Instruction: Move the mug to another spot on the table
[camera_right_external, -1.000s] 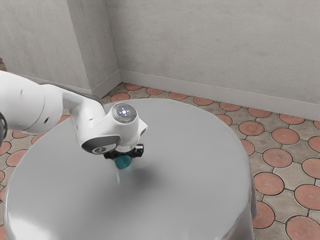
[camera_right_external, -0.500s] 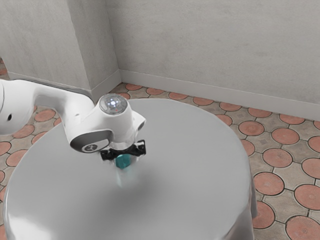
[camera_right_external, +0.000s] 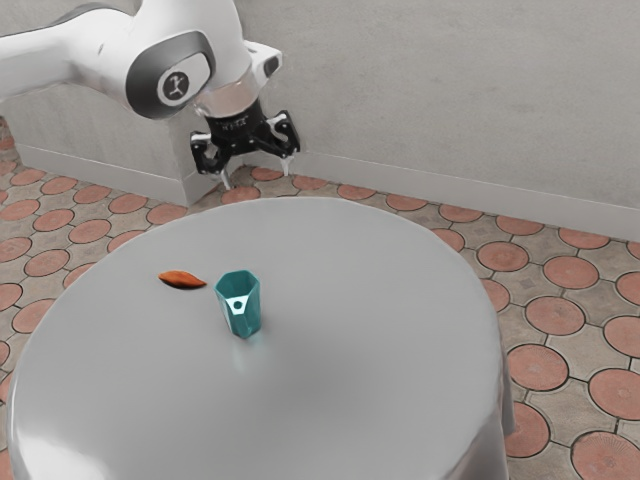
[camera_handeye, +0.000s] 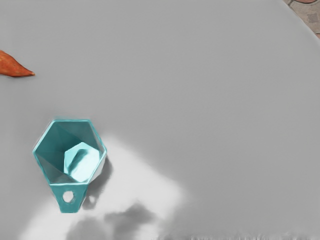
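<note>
A teal faceted mug (camera_right_external: 239, 303) stands upright on the round grey table (camera_right_external: 380, 330), left of its middle, handle toward the front. From above, in the wrist view, the mug (camera_handeye: 70, 160) shows its hollow inside and its small looped handle. My gripper (camera_right_external: 257, 169) hangs high above the table's far edge, well up and back from the mug. Its black fingers are spread apart and hold nothing.
A small orange-brown pointed object (camera_right_external: 183, 280) lies flat on the table just left of the mug, also in the wrist view as the orange object (camera_handeye: 14, 67). Tiled floor and grey walls surround the table.
My gripper was low over the mug with its fingers around it. It has let go and risen high toward the back, uncovering the mug and the orange object.
</note>
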